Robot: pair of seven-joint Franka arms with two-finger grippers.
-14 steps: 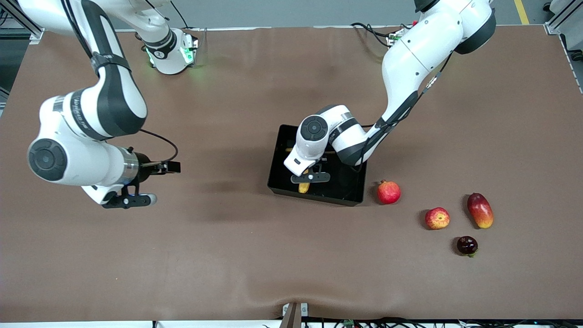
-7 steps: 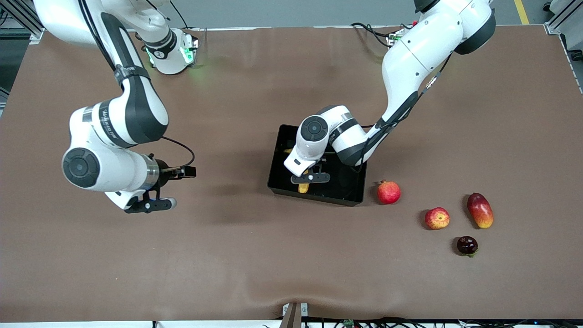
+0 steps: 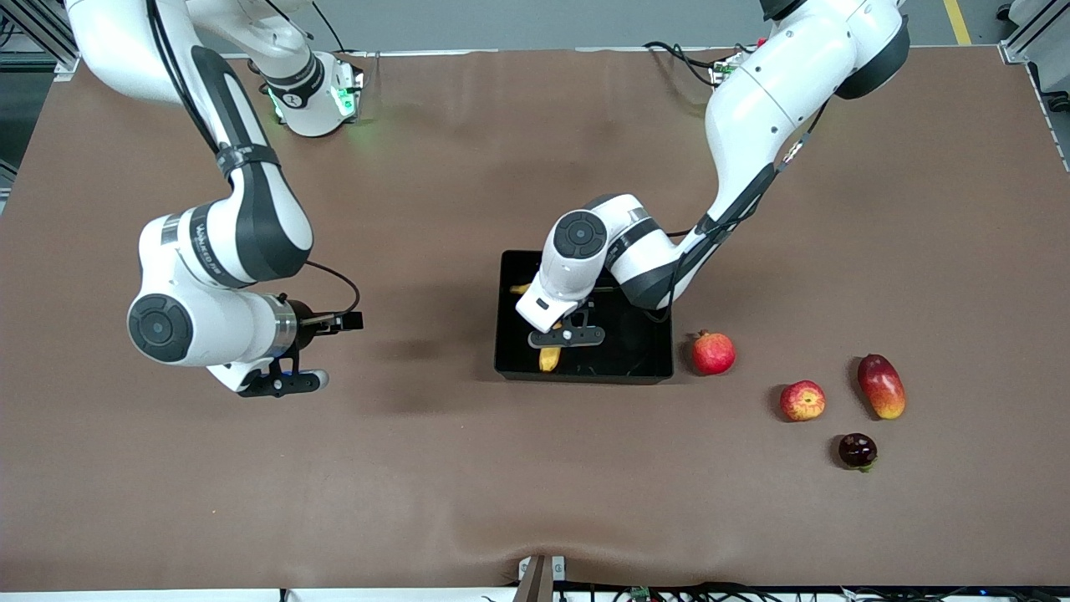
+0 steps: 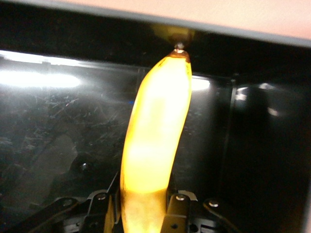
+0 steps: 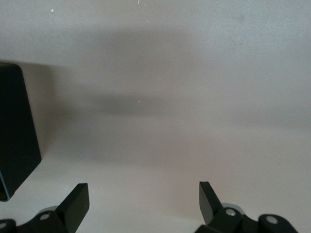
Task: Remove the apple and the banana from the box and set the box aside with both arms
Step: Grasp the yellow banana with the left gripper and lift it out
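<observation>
Nearest us, the apple (image 3: 802, 400) already lies on the counter (image 3: 535, 485). Farther back, our left hand (image 3: 567, 336) has clamped the banana (image 4: 154, 145) inside the box (image 3: 648, 359); next we must lift it clear. Our right hand (image 3: 282, 383) hovers spread wide over bare counter, waiting.

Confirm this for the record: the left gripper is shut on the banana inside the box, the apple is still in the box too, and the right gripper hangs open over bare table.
One detail is wrong. The apple lies out on the table, near the pomegranate, as the front view shows. The rest stands: the left gripper is shut on the banana inside the box, and the right gripper hangs open over bare table.
</observation>
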